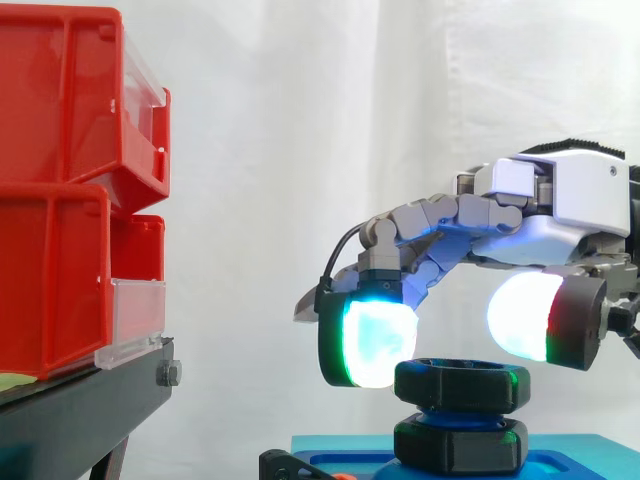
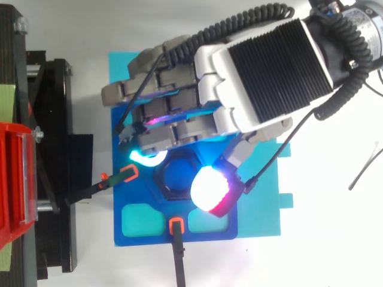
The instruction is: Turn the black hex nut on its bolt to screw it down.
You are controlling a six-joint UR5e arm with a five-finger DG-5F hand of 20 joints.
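Note:
The black hex nut (image 1: 462, 383) (image 2: 169, 179) sits high on a blue bolt (image 2: 178, 173), above a second black hex piece (image 1: 460, 446) at the bolt's foot. The bolt stands on a blue fixture (image 2: 141, 237). My hand (image 1: 560, 205) (image 2: 263, 66) comes in from the right and arches over the nut with curled fingers. One glowing finger pad (image 1: 372, 340) (image 2: 146, 157) is above the nut's far left side. The thumb pad (image 1: 525, 315) (image 2: 209, 190) sits at the nut's near right top edge. The nut is below them.
Stacked red bins (image 1: 60, 200) (image 2: 12, 179) on a black stand (image 1: 80, 410) are at the left. Two black clamps with orange tips (image 2: 127, 174) (image 2: 175, 225) hold the fixture on a cyan board (image 2: 260, 203). A thin loose cable (image 2: 365, 170) lies at the right.

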